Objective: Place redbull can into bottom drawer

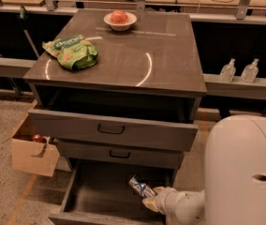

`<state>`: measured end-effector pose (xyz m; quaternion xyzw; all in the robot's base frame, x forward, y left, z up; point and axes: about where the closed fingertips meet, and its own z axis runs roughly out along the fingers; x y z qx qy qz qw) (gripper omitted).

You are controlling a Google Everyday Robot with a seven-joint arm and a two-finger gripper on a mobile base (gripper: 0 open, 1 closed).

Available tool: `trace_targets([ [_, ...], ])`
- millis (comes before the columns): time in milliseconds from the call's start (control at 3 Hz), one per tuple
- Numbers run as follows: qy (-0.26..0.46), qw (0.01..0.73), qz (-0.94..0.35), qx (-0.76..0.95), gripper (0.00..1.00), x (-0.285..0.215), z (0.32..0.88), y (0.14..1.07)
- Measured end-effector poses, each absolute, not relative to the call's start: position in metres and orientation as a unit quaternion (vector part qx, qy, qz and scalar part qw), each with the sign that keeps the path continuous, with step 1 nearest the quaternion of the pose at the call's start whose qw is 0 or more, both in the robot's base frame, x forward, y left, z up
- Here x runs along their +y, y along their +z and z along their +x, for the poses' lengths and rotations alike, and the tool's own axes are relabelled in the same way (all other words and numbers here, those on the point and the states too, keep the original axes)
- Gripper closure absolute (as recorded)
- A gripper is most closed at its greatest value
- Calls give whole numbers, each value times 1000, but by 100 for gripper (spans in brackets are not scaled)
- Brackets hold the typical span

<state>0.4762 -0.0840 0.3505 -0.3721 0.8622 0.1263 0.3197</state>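
Low down near the bottom edge: pale, rounded hand (148,201) reaching in from the right over the open bottom drawer (100,196). Clenched on the redbull can (140,187), gripping its lower end, so the silver and blue can juts up and leftward at a tilt. Appears to hang just above the dark drawer floor rather than resting on it, though contact cannot be ruled out.

Judged well along: drawer wide open, can already within the drawer's outline. Left to do, by the look of it: lower the can, let go, draw the hand clear.

Directly above, 2 shallower drawers (112,130) with black handles, only the upper one partly out. Higher up, grey table (137,55) carrying a green snack bag (72,53) at the left and a white bowl (119,22) with a red fruit at the back. Left of the cabinet, an open cardboard box (32,151) on the floor. At right, 2 clear bottles (226,70) on a ledge, and the robot's big white body (245,172) filling the lower corner.
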Motion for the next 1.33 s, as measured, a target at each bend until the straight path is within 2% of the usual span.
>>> trace_targets([
  [667, 179, 276, -445, 833, 100, -51, 463, 309],
  [1333, 172, 279, -476, 816, 100, -36, 482, 287],
])
